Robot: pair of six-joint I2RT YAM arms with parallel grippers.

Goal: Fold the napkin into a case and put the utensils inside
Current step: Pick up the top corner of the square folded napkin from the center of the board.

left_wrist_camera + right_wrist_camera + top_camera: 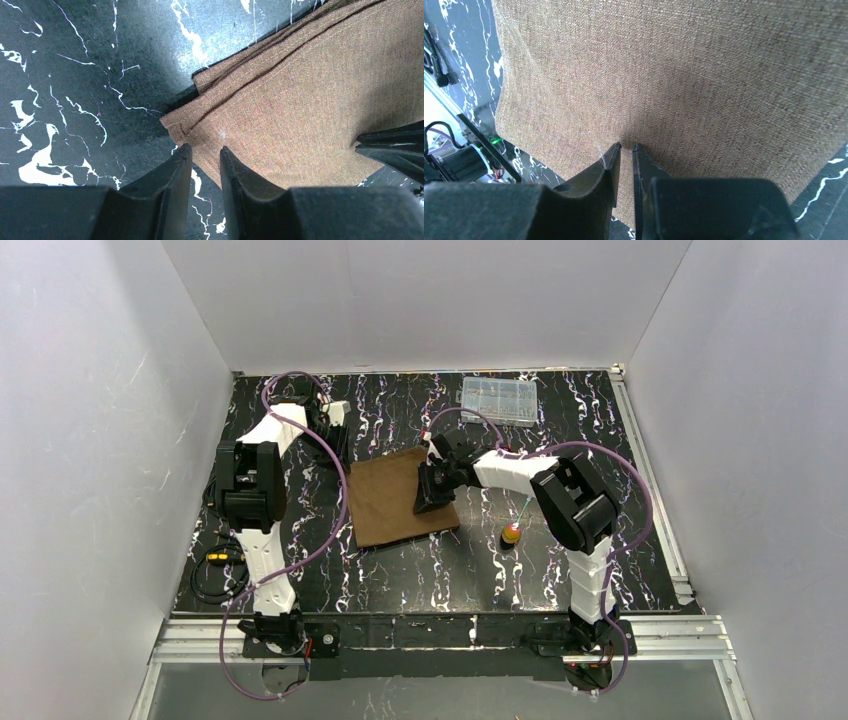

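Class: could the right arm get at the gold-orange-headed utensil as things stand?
Probably yes. The slim gold-orange-headed utensil lies uncovered on the black marbled table, near that arm's elbow; but the right claw must first leave the brown cloth napkin.

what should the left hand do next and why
Probably close fully on the napkin: the left hand straddles its edge near a corner with a narrow gap showing between the fingers, while the right hand seems to pinch the cloth, so both could then lift for a fold.

Utensil (511,533) by the right arm — too small to tell.
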